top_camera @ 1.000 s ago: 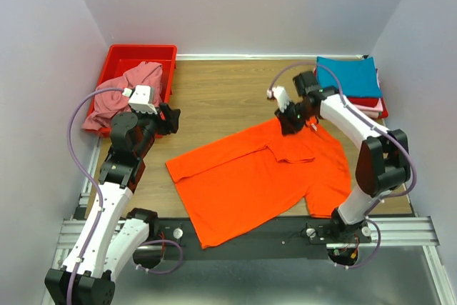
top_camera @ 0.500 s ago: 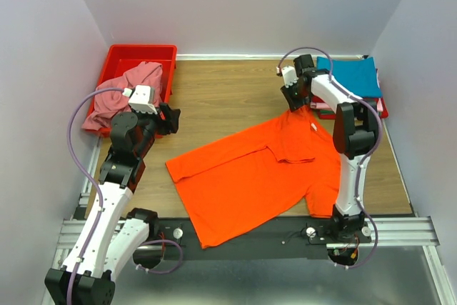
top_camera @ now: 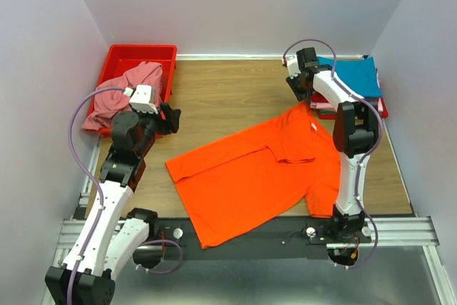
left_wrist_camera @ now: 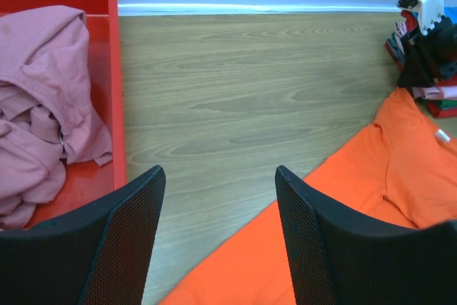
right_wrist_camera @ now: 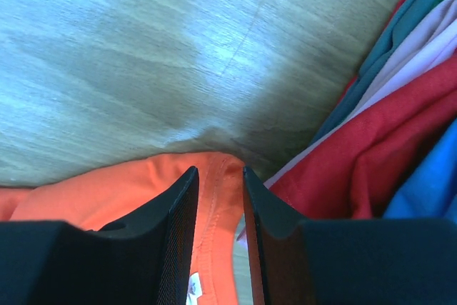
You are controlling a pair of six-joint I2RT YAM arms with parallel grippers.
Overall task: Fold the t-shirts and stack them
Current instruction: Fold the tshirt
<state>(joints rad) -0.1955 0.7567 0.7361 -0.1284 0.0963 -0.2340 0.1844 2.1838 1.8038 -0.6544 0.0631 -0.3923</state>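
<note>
A bright orange t-shirt (top_camera: 257, 173) lies spread on the wooden table, with one side folded in. Its collar end (right_wrist_camera: 221, 198) points at the back right. My right gripper (top_camera: 300, 94) hovers just over that collar end. Its jaws stand a little apart, and the cloth (right_wrist_camera: 107, 191) lies flat under them, not pinched. A stack of folded t-shirts (top_camera: 353, 80), teal on top with red (right_wrist_camera: 371, 148) below, sits beside it at the back right. A dusty pink t-shirt (top_camera: 125, 91) lies crumpled in the red bin. My left gripper (top_camera: 173, 118) hangs open over bare wood beside the bin, with nothing between its fingers (left_wrist_camera: 121, 233).
The red plastic bin (top_camera: 143, 53) stands at the back left, its wall (left_wrist_camera: 114, 105) close to my left fingers. Purple-white walls close in the table on three sides. A black rail runs along the near edge under the shirt's hem.
My right gripper moved from the shirt's shoulder toward the back right, drawing the collar end with it, and its jaws parted slightly. The left arm stayed still.
</note>
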